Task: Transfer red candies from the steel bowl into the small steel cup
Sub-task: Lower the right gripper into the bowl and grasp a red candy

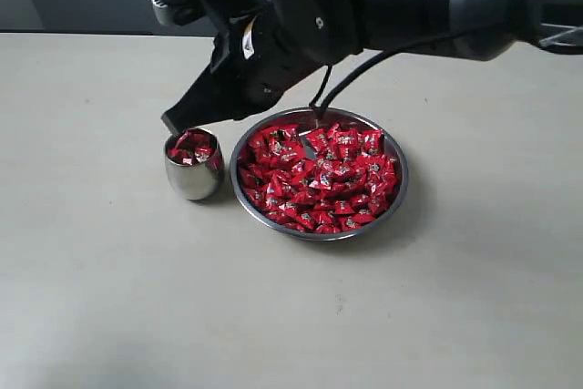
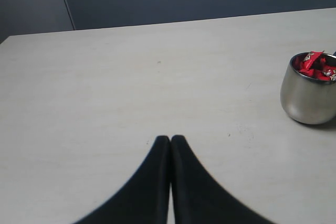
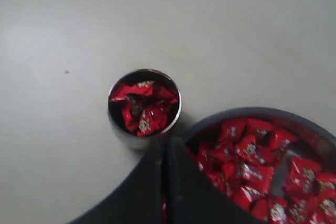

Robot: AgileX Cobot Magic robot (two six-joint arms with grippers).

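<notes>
Red candies (image 1: 319,175) lie heaped in the steel bowl (image 1: 319,238), which sits around the middle of the bench (image 1: 109,298). A handful more fill the small steel cup (image 1: 194,179) close to its rim. The cup stands upright just left of the bowl; I cannot tell whether the two touch.

The right end effector (image 1: 171,122) reaches across from the far right and hangs over the cup's far rim, its tip pointing down and to the left. In the right wrist view its fingers (image 3: 178,166) are pressed together, and no candy shows between the tips. The left end effector (image 2: 170,142) is likewise closed with nothing in it, over bare bench to the left of the cup and well clear of the work.

By my reading this is the drop-off end of a cycle: jaws empty above the cup, most of the candies not yet moved. The next move calls for swinging right over the bowl, spreading the fingers, lowering onto one wrapper near the top of the heap and pinching it. The crinkled wrappers look slippery, so a centred grip matters. The cup is nearly full, so a further drop should be low and central or a candy may roll off.
</notes>
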